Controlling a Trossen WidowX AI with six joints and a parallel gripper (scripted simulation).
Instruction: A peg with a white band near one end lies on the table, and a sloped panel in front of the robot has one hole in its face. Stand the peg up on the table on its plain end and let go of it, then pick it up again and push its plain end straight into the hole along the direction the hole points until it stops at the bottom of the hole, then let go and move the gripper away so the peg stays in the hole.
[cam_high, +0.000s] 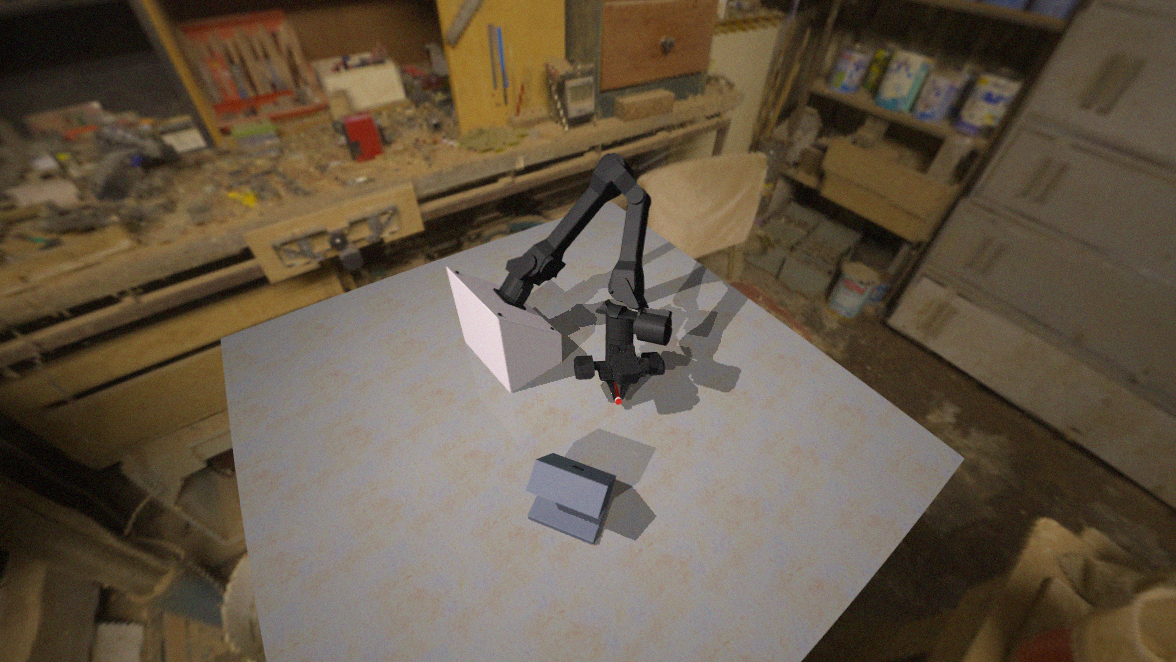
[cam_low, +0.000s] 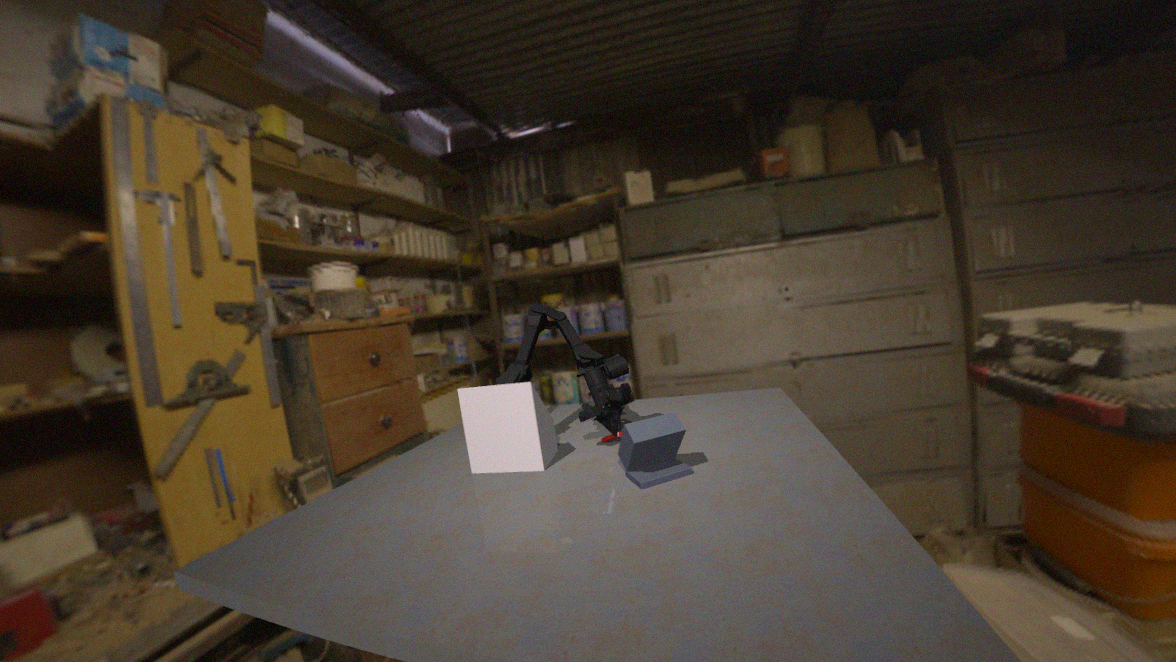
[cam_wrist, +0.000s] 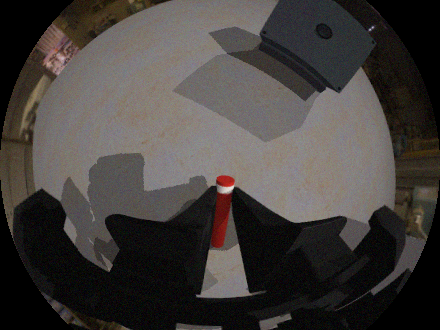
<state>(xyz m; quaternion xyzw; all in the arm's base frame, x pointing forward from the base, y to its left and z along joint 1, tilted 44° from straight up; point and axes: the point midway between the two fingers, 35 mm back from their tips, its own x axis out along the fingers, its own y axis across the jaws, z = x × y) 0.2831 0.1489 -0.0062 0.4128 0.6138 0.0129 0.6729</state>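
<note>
The red peg (cam_high: 618, 401) (cam_low: 608, 439) (cam_wrist: 220, 220) is between the fingertips of my gripper (cam_high: 618, 394) (cam_low: 617, 431) (cam_wrist: 224, 191), which is shut on it near the white-banded end. In the exterior view the peg looks close to lying flat, slightly tilted, low over the table (cam_high: 370, 493) (cam_low: 534, 567). I cannot tell whether it touches the table. The plain end points back under the gripper in the wrist view. The blue-grey sloped panel (cam_high: 567, 485) (cam_low: 650, 444) (cam_wrist: 300, 45) stands beyond the gripper. Its dark round hole (cam_high: 577, 467) (cam_wrist: 324, 31) shows in the panel's face.
A large white box (cam_high: 481, 324) (cam_low: 503, 427) stands beside the arm, left of the gripper in the top and exterior views. The arm's base is partly hidden behind it. Shadows of the arm and panel fall across the table.
</note>
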